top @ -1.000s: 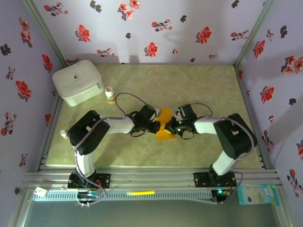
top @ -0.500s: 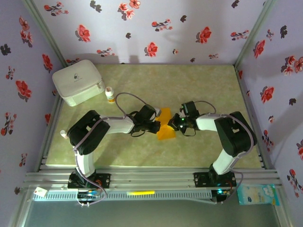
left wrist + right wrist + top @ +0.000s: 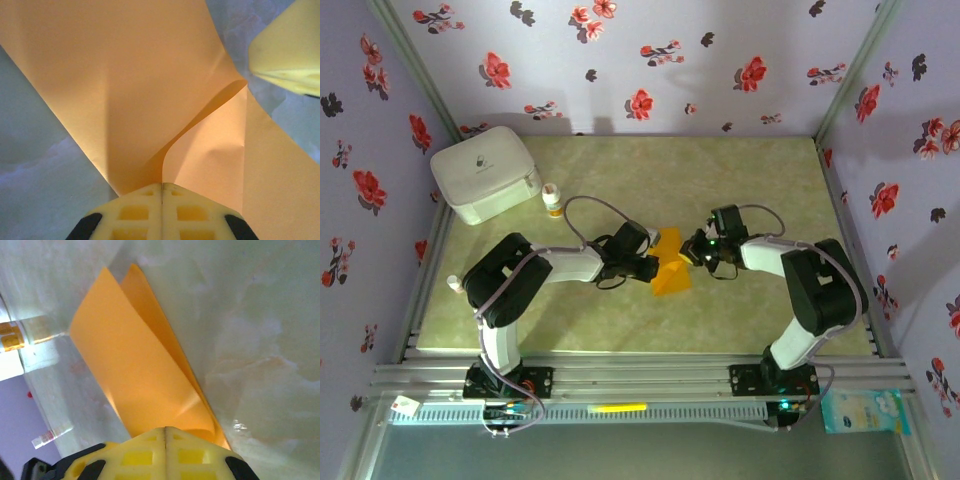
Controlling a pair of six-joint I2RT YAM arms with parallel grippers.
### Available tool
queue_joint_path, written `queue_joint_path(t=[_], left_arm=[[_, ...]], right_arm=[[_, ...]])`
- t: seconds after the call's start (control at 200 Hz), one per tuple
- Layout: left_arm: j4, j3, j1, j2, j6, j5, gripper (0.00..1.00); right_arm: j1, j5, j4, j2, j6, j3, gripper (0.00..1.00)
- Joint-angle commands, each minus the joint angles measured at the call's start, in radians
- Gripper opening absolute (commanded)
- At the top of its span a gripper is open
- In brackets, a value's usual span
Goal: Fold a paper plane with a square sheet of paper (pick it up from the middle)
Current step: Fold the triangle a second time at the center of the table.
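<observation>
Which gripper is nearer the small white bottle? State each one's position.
Left. The left gripper pinches the orange paper, right of the bottle and lower in the overhead view; the right gripper is shut on nothing, just off its opposite side, farther right.

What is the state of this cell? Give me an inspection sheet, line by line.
Surface: pale green marbled table top, no spills seen.
Job's things: orange sheet of paper, bent into two layers, held mid-table by the left gripper; no plane shape yet.
Clutter: white box in the far left corner; small bottle with an orange label beside it.
Grippers: left gripper shut on the sheet of paper; right gripper shut on nothing, just off its other side.
Cables: grey cable looping above the left arm, apart from the paper.
Surroundings: purple floral walls; metal rail at the near edge; blue-white packet beyond it.
</observation>
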Motion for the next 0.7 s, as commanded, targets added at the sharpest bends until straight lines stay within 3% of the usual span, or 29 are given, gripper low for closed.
queue_joint_path(t=[0.0, 0.13, 0.305, 0.54, 0.695], left_arm=[[-0.069, -0.025, 0.008, 0.004, 0.003, 0.002, 0.00], [-0.070, -0.025, 0.008, 0.002, 0.005, 0.002, 0.00], [-0.078, -0.026, 0.008, -0.001, 0.012, 0.002, 0.00], [-0.070, -0.029, 0.007, -0.001, 0.005, 0.002, 0.00], [-0.069, -0.028, 0.008, -0.004, 0.003, 0.002, 0.00]], right_arm=[[-0.001, 0.012, 0.011, 0.043, 0.024, -0.039, 0.00], [-0.012, 0.115, -0.038, 0.042, 0.018, -0.070, 0.00], [-0.026, 0.152, -0.105, -0.052, -0.008, -0.021, 0.00], [0.002, -0.052, -0.040, -0.064, -0.002, 0.016, 0.00], [0.063, -0.058, -0.036, -0.032, 0.002, 0.012, 0.00]])
